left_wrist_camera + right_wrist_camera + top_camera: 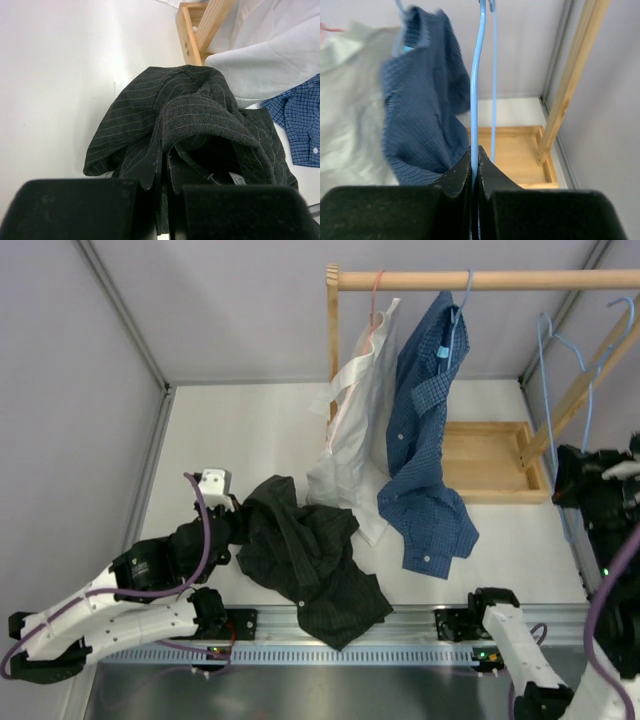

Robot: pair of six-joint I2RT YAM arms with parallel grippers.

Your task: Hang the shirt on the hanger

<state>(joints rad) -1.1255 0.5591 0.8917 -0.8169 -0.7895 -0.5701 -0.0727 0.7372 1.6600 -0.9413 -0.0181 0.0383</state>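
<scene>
The dark finely striped shirt (pixel 300 560) lies crumpled on the white table in front of the left arm, its collar end lifted. My left gripper (pixel 236 525) is shut on a fold of the shirt (pixel 200 115) by the collar, with cloth pinched between its fingers (pixel 150 165). The thin light-blue wire hanger (pixel 545 380) is held off the rail at the right end of the rack. My right gripper (pixel 566 480) is shut on the hanger's wire (pixel 475 85), which runs straight up from between its fingertips (pixel 462 167).
A wooden rack with a round rail (pixel 480 280) and a tray-like base (pixel 485 460) stands at the back. A white shirt (pixel 355 410) on a pink hanger and a blue checked shirt (pixel 425 440) hang from it, their tails reaching the table beside the dark shirt.
</scene>
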